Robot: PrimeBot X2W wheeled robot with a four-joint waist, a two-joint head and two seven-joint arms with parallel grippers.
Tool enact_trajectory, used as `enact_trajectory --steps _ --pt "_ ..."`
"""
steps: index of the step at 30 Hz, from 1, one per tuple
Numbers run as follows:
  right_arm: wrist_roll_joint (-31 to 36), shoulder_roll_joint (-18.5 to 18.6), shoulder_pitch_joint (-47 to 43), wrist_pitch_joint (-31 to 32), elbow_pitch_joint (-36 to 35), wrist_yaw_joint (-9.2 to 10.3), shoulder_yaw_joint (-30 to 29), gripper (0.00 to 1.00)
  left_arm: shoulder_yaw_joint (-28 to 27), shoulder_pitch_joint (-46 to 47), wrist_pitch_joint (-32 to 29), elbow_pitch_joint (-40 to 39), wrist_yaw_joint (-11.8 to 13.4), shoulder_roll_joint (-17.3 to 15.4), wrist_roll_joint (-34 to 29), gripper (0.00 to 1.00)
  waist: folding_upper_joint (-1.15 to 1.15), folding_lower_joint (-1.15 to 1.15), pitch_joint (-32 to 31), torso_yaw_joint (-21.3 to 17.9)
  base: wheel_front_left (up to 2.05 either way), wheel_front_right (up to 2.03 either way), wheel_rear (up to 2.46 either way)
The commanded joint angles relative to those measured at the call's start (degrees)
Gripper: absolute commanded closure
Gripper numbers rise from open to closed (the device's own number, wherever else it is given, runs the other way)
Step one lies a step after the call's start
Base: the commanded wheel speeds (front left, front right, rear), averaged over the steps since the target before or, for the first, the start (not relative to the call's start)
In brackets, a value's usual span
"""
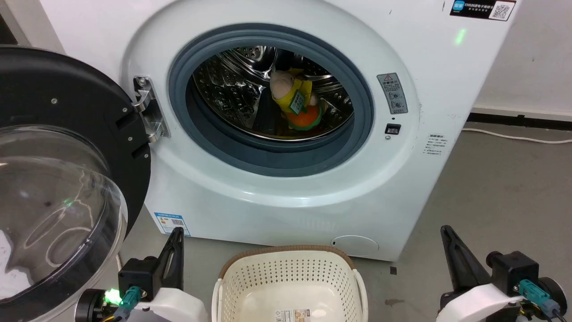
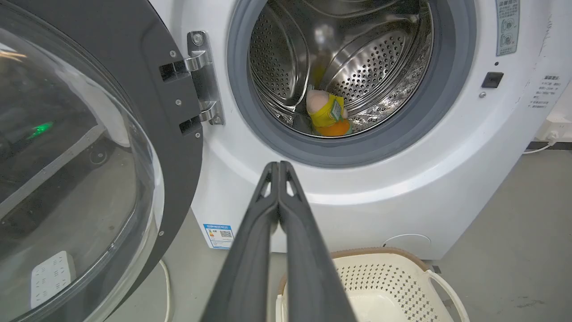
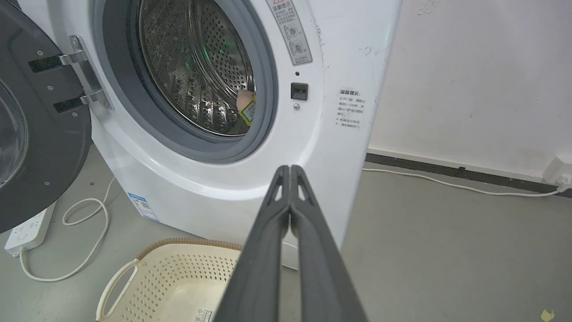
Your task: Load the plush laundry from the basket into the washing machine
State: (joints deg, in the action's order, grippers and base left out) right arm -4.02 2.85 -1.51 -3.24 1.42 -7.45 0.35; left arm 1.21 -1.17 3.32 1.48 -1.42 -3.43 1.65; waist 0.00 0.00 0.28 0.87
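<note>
The plush laundry (image 1: 295,100) sits in the steel drum (image 1: 228,89) of the washing machine (image 1: 277,201), door (image 1: 58,179) open; the basket (image 1: 290,273) shows nothing left; left gripper (image 2: 278,166) and right gripper (image 3: 290,169) hover outside, fingers pressed together, empty; loading appears complete.

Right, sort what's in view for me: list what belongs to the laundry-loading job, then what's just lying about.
Belongs to the job:
plush laundry, lying in the drum
washing machine, door open
basket, on the floor in front

Just lying about:
power strip
looped white cable beside it
cable along the wall
</note>
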Motion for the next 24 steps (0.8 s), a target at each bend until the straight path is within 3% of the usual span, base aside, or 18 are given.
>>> enact_trajectory --steps 1,24 --pt "0.67 0.02 0.86 0.27 -0.41 -0.03 -0.11 1.0 -0.21 0.72 -0.38 -0.39 0.37 0.1 -0.43 1.0 0.0 0.0 -0.02 -0.05 0.0 0.0 0.0" --pt "3.72 0.02 1.46 2.98 -1.33 -0.03 -0.33 1.0 -1.13 1.13 -3.07 -1.38 1.33 0.52 -1.55 1.0 0.0 0.0 -0.26 -0.8 0.0 0.0 0.0"
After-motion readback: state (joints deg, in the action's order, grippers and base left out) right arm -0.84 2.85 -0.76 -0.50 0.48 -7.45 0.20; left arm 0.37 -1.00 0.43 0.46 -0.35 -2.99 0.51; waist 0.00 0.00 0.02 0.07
